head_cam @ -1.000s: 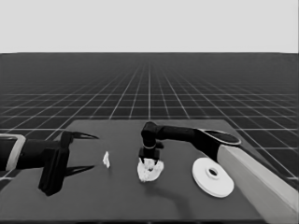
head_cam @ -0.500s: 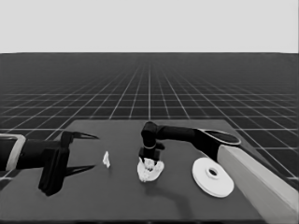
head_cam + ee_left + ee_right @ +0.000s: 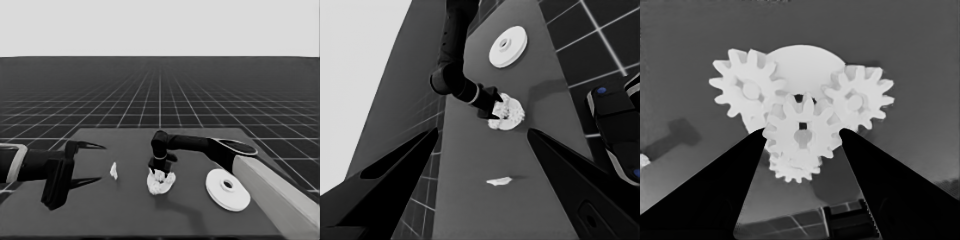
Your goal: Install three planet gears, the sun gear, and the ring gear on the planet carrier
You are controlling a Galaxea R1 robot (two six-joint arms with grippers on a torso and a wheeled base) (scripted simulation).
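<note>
The smaller round part (image 3: 168,188) lies mid-table with small gears on it. In the right wrist view, one gear (image 3: 747,90) and another (image 3: 857,100) sit on the part's face (image 3: 805,60). A third gear (image 3: 792,171) is half hidden beneath. My right gripper (image 3: 802,131) is shut on a fourth small gear (image 3: 801,142), held over the part's middle. In the head view the right gripper (image 3: 160,171) points straight down onto the cluster. The larger round part (image 3: 220,194) lies to the right, apart. My left gripper (image 3: 100,163) waits open at the table's left end.
A thin white piece (image 3: 114,171) lies between the left gripper and the gear cluster, also visible as a thin white piece (image 3: 499,181) in the left wrist view. The right arm's pale forearm (image 3: 280,200) fills the lower right corner. Dark machinery (image 3: 615,125) stands past the table's edge.
</note>
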